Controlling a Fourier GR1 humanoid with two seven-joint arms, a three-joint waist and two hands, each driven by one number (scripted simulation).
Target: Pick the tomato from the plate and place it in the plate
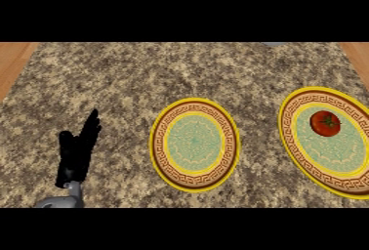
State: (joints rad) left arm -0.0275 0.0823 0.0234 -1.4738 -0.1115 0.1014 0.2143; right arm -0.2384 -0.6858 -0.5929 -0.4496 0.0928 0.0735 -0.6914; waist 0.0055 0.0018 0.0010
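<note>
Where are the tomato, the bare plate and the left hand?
tomato point(325, 123), head view, middle of its red skin.
bare plate point(194, 181), head view, lower brown rim.
left hand point(76, 156), head view, straight fingers.

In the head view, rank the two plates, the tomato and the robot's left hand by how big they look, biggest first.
1. Right plate, cut off by the view's edge.
2. Middle plate.
3. Left hand, resting open at the lower left.
4. Tomato, smallest, lying on the right plate.

You see a red tomato point(325, 123) lying in the far part of the right plate point(299, 146); the matching patterned middle plate point(163, 146) lies left.
</note>
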